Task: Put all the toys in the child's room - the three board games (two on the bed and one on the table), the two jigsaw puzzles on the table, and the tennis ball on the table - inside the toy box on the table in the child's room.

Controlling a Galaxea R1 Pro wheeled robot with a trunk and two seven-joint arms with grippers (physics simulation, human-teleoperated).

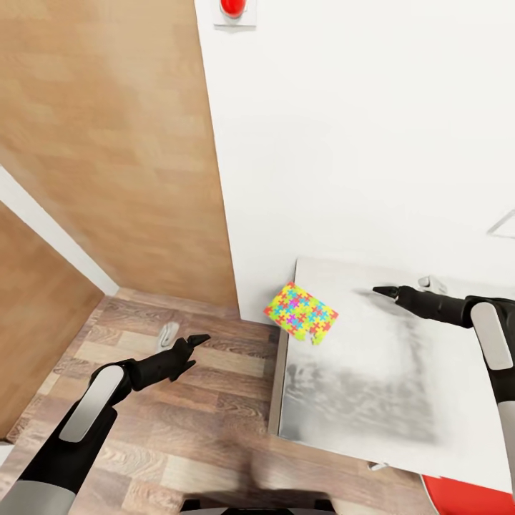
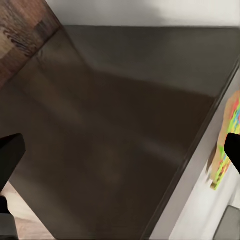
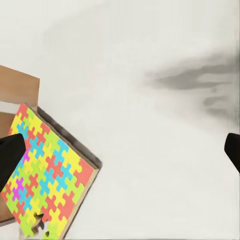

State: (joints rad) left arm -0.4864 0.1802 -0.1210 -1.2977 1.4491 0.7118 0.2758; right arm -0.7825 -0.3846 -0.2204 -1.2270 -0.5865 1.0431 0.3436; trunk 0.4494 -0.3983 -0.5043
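Observation:
One jigsaw puzzle, a thin square of bright interlocking pieces, lies tilted on the far left corner of the light grey table and hangs over its edge. My right gripper hovers open above the table top, to the right of the puzzle and apart from it. In the right wrist view the puzzle lies near one fingertip, with nothing between the fingers. My left gripper is open over the floor, left of the table; its wrist view catches the puzzle's edge. The toy box, board games and tennis ball are out of view.
A white wall rises right behind the table. A wood panel stands to the left, above the plank floor. A red object is mounted high on the wall, and a red shape sits at the near right.

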